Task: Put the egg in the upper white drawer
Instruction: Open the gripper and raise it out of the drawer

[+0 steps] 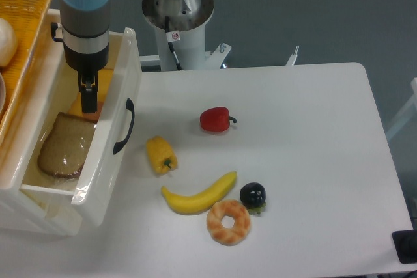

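The upper white drawer (pixel 128 69) stands pulled open at the left, its black handle (pixel 124 127) facing the table. My gripper (pixel 87 103) hangs inside it near the back, fingers pointing down and slightly apart, open. Just below the fingertips a small pinkish-tan patch of the egg (pixel 94 113) shows on the drawer floor, mostly hidden by the fingers. I cannot tell whether the fingers still touch it.
In the drawer lie a brown bread slice (pixel 65 144) and an orange slice (pixel 104 83). An orange wicker basket (pixel 29 1) with a white ball (pixel 5 40) sits above left. On the table: red pepper (pixel 215 120), yellow pepper (pixel 160 154), banana (pixel 199 194), dark fruit (pixel 252 194), doughnut (pixel 229 222).
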